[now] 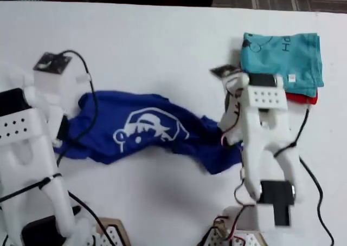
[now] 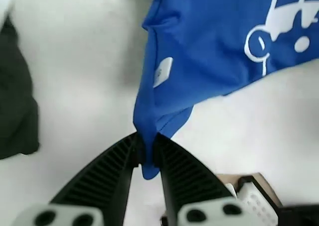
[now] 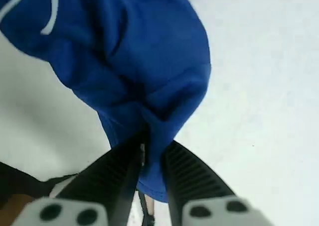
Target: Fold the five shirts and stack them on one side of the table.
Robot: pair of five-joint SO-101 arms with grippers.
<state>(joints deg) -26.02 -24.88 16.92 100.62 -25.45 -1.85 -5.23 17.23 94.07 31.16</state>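
High view: the blue shirt is lying stretched on the table between both arms, near a teal shirt with dark lettering. Left wrist view: the left gripper is pinching its edge near an unreadable white label. Right wrist view: the right gripper is clamping the cloth; pulling harder could slip it.

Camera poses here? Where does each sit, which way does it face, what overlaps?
High: fixed above the table, looking down; left arm, right arm, blue shirt between them, folded stack by the right arm.
Left wrist: on the left arm, facing along its own jaws, shut on the shirt's edge.
Right wrist: on the right arm, likewise, jaws shut on bunched shirt.
Shared: all show the shirt.
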